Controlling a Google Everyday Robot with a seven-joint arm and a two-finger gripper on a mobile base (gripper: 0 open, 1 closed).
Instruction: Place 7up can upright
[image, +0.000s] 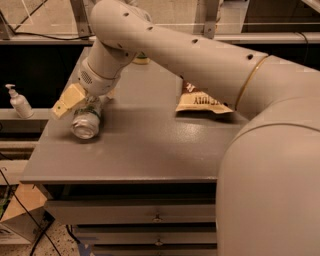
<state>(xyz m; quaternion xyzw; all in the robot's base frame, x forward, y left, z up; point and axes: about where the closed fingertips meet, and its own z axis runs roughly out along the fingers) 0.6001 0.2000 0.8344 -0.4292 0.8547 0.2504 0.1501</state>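
Observation:
The 7up can (86, 123) lies on its side near the left edge of the grey table (150, 150), with a shiny metal end turned toward the camera. My gripper (74, 101), with yellowish tips, is low over the far upper end of the can and seems to touch or straddle it. The gripper's wrist and the large white arm (190, 55) reach in from the right and hide the can's far end.
A brown snack bag (202, 102) lies on the table to the right, partly under the arm. A greenish object (141, 60) sits at the table's back. A pump bottle (20, 102) stands on a shelf left of the table. Drawers (157, 217) lie below the front edge.

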